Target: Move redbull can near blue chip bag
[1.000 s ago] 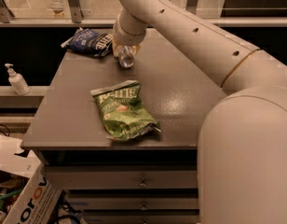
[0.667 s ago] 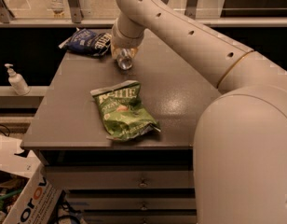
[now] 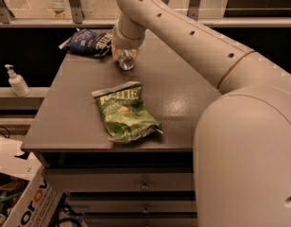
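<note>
The redbull can [image 3: 126, 61], slim and silver, is tilted so that its round end faces the camera. It sits at the far side of the grey table [image 3: 70, 112], just right of the blue chip bag [image 3: 89, 41]. The bag is dark blue with white lettering and lies flat at the table's far left corner. My gripper [image 3: 124, 56] reaches down from the arm's wrist and is opening around the can, letting it go close to the table top. A small gap shows between the can and the bag's right edge.
A larger green chip bag [image 3: 129, 112] lies in the middle front of the table. A white pump bottle [image 3: 15, 82] stands on a ledge to the left. A cardboard box [image 3: 27, 202] sits on the floor at front left. My arm's bulk fills the right side.
The wrist and the can have shifted slightly left and down, toward the blue chip bag. The blue chip bag has also shifted slightly left; the green one has not moved.
</note>
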Tool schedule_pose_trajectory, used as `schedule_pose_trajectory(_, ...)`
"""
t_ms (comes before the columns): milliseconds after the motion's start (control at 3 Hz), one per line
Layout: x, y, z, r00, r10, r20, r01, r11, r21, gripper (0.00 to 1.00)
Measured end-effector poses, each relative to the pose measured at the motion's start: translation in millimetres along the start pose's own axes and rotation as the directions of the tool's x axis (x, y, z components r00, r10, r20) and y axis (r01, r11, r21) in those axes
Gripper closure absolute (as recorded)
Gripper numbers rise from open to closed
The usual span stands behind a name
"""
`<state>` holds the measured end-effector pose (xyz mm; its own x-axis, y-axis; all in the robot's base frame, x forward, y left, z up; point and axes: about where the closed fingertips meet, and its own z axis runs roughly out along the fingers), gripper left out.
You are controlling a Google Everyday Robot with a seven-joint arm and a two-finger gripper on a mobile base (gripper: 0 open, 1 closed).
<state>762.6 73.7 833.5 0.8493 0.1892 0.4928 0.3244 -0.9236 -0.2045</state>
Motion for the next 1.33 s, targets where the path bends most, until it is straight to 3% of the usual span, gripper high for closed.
schedule_pose_trajectory(667,2.6,-1.9,0.8,1.0,-0.009,0.006,0.009,1.0,-0.001,0.13)
schedule_pose_trajectory(1000,4.7,-3.2,0.3,1.0,-0.017,0.009,0.017,0.9999,-0.001,0.0)
schedule_pose_trajectory(1333,7.6,-0.9,-2.1,1.0,-0.021,0.006,0.021,0.9997,-0.007,0.0)
